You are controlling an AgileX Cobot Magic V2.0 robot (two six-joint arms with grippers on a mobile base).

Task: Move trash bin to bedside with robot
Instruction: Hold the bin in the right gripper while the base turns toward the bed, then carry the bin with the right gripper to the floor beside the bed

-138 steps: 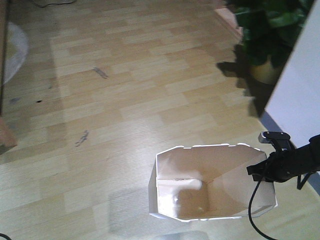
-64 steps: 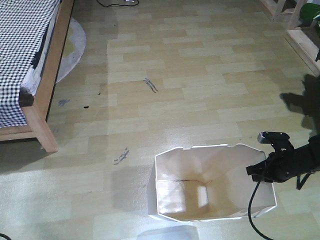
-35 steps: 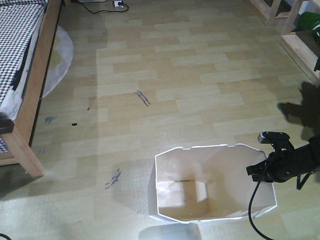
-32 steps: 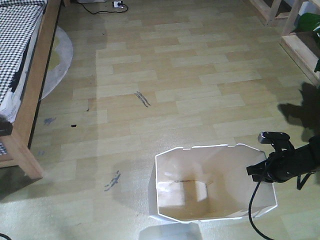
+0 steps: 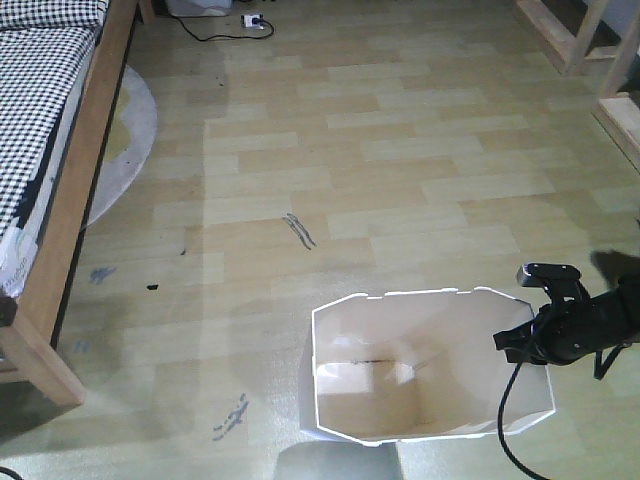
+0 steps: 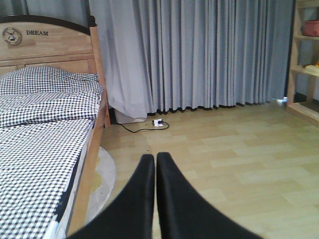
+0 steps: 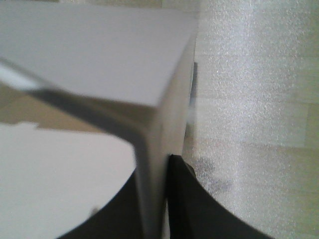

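Observation:
The white trash bin (image 5: 440,340) with its angular rim is held up off the wood floor at the bottom of the front view, cream inside. My right gripper (image 5: 522,340) on the thin black arm (image 5: 590,328) is shut on the bin's right rim. In the right wrist view the bin wall (image 7: 164,114) runs between the two black fingers of that gripper (image 7: 154,172). The bed (image 5: 60,230), a wooden frame with a checked cover, lies along the left edge, well apart from the bin. My left gripper (image 6: 155,162) is shut on nothing, pointing along the bed (image 6: 45,124).
A round grey rug (image 5: 125,140) pokes out from under the bed. A power strip with a black cable (image 5: 250,22) lies at the far wall under grey curtains (image 6: 199,50). Wooden shelf legs (image 5: 560,35) stand at the far right. A black cable (image 5: 505,420) hangs from the right arm.
The floor marks and the bed have slid through the front view while the bin and right gripper keep their place in it: the base is travelling with the bin held.

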